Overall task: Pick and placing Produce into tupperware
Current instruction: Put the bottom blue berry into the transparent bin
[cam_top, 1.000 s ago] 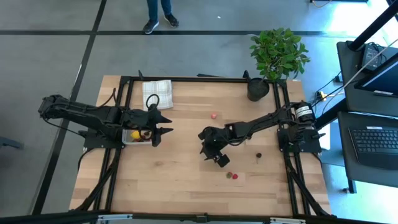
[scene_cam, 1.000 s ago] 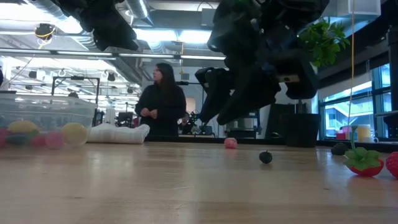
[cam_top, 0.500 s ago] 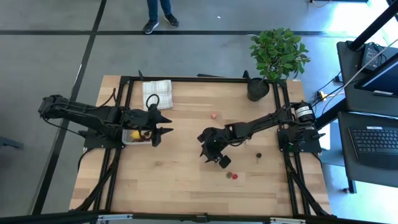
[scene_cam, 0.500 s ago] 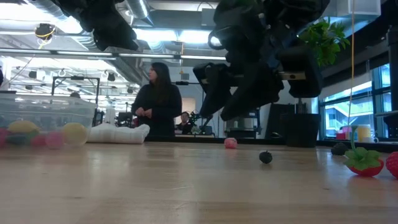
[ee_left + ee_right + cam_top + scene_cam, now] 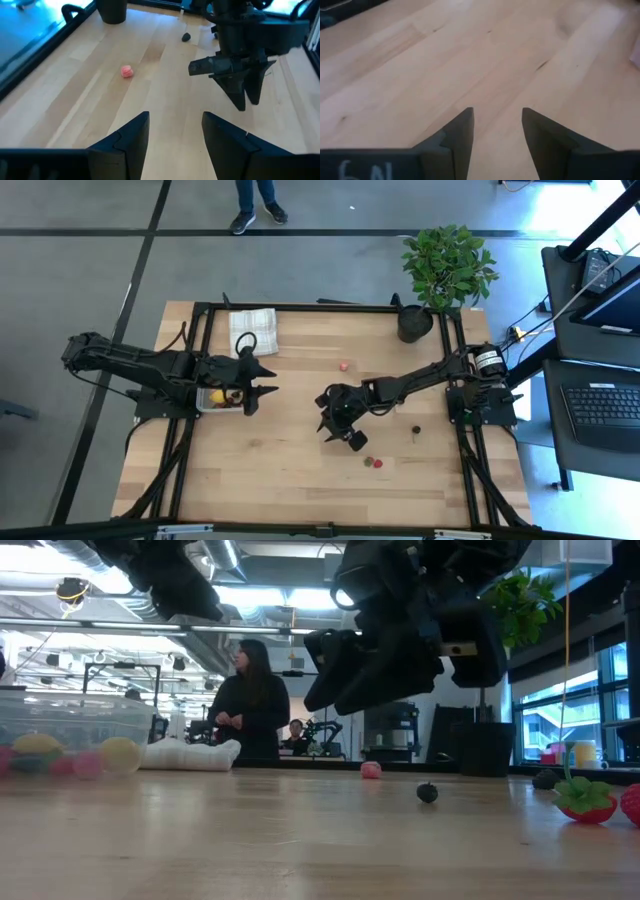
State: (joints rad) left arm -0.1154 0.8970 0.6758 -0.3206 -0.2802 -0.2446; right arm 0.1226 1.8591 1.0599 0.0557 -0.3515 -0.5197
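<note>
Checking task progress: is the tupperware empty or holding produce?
Holding produce: the tupperware shows a yellow piece and a dark piece inside.

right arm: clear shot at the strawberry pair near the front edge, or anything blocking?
Probably yes. The right gripper hangs open and empty over bare table, and the strawberry pair lies nearby on the wood with nothing between. The dark cherry sits apart, out of the path.

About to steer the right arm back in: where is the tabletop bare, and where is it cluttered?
Bare: the wide strip of table along the near edge, and the middle between the tupperware and the right end effector. Crowded: the strawberries and cherry near that arm, the pink piece, and the far edge with cloth and plant pot.
</note>
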